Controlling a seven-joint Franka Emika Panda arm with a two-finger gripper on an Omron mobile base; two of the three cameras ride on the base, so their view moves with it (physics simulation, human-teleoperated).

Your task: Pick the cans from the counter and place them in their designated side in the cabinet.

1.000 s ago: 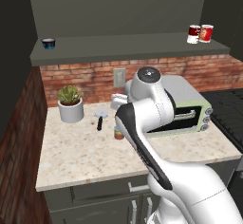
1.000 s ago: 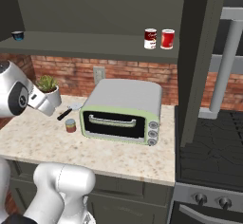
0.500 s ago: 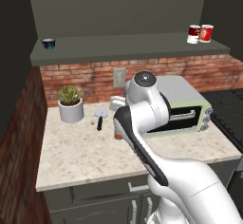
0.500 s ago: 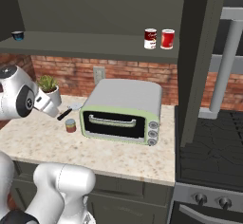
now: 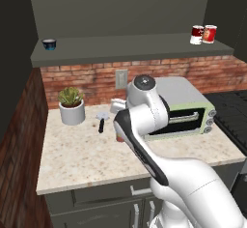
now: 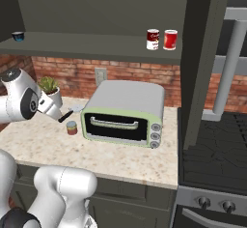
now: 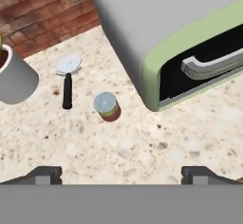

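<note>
Looking from the left base view, the can point(image 5: 119, 136) stands upright on the counter point(image 5: 87, 159) just in front of the toaster oven point(image 5: 185, 116), mostly tucked behind the arm, so I can't really judge the gap there. Right base view shows it point(image 6: 72, 127) between the oven and the potted plant point(image 6: 49, 89), one dark red can point(image 6: 153, 39) already on the cabinet shelf point(image 6: 96, 48). Hand view: can point(image 7: 107, 106) sits ahead and a bit left of centre, fingers point(image 7: 45, 174) spread wide, holding nothing.

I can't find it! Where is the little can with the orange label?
The can stands on the counter, between the pizza cutter and the toaster oven.
</note>
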